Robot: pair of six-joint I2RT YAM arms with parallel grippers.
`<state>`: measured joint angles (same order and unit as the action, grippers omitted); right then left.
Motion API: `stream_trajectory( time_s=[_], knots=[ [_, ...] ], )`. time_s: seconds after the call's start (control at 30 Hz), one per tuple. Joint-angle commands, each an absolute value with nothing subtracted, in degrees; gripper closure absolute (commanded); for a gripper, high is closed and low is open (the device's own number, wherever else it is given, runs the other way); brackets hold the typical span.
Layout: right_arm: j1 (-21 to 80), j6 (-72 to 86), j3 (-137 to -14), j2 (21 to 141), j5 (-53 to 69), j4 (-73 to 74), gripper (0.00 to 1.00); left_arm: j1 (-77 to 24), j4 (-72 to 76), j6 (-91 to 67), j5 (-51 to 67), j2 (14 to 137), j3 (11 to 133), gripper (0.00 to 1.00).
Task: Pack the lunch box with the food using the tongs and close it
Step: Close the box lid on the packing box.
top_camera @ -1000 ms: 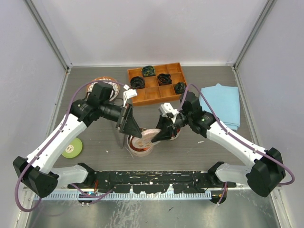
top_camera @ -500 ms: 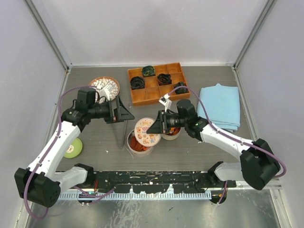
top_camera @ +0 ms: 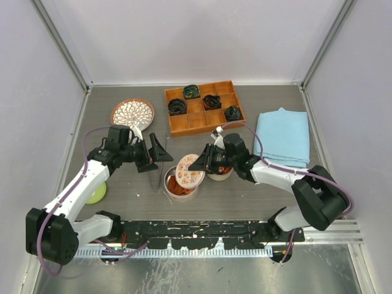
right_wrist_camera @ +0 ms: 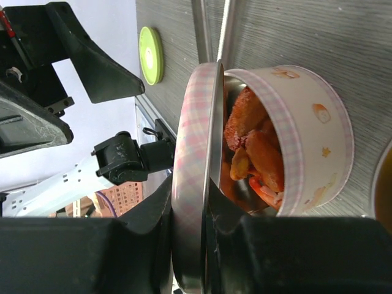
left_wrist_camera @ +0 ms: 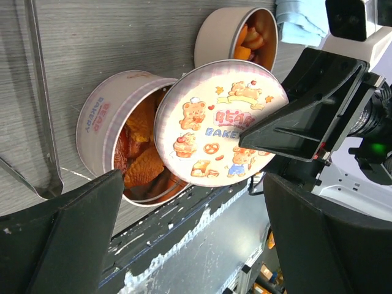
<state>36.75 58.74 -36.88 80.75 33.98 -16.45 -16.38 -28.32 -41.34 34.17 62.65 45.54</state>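
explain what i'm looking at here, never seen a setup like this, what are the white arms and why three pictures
Two robot arms are bolted to the edge of a table, each ending in a two-finger gripper. The wide picture is from a camera overhead; the other two are from cameras on the wrists, so the dark wedges there are fingers. The right gripper pinches a bear-printed lid, tilted over the open tin of orange food. The left gripper is open, holding nothing. The tongs lie beside that tin. Also: a second tin, a wooden tray of dark coils, a blue cloth, a patterned plate, a green disc.
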Motion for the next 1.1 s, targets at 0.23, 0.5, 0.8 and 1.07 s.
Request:
stream_trajectory(
  time_s=[0.23, 0.5, 0.8, 1.07],
  knots=[
    [36.67, 58.05, -36.91, 83.55, 32.33, -17.29, 0.75, -21.09, -27.32, -38.93, 33.75, 70.35, 47.28, 0.0],
    [36.74, 50.1, -40.82, 81.48, 27.71, -2.56, 0.51, -22.57, -29.63, -37.6, 30.28, 74.64, 48.64, 0.01],
    [36.76, 47.81, -43.09, 81.31, 25.82, 4.11, 0.38, -23.32, -32.91, -35.24, 29.48, 77.36, 50.46, 0.02],
    [36.84, 43.38, -47.19, 80.1, 23.11, 12.9, 0.29, -24.69, -33.26, -34.76, 29.65, 79.89, 51.68, 0.03]
  ],
)
